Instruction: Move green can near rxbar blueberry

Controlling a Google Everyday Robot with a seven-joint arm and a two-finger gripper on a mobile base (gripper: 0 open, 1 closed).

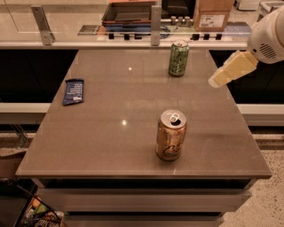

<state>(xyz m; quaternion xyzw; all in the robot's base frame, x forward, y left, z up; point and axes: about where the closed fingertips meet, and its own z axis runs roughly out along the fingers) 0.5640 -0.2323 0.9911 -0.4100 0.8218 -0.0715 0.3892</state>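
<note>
Altogether two cans and one snack bar sit on the brown table (106, 146). One green can (178, 57) stands upright near the far edge, right of the middle, with its silver top up. One orange-gold can (171, 135) with dark script stands upright near the front edge, its opened top showing; the two cans are well apart. One rxbar blueberry (73, 91) lies flat near the left edge, its dark-blue wrapper with white print facing up, well apart from both cans. One gripper (214, 81), cream-coloured, hangs in the air over the table's right side, pointing down and to the left, to the right of the green can, near it but not touching; whether it is spread or pressed together cannot be told. Beyond the table one cardboard box (212, 15) and one dark tray (128, 12) stand on a counter
</note>
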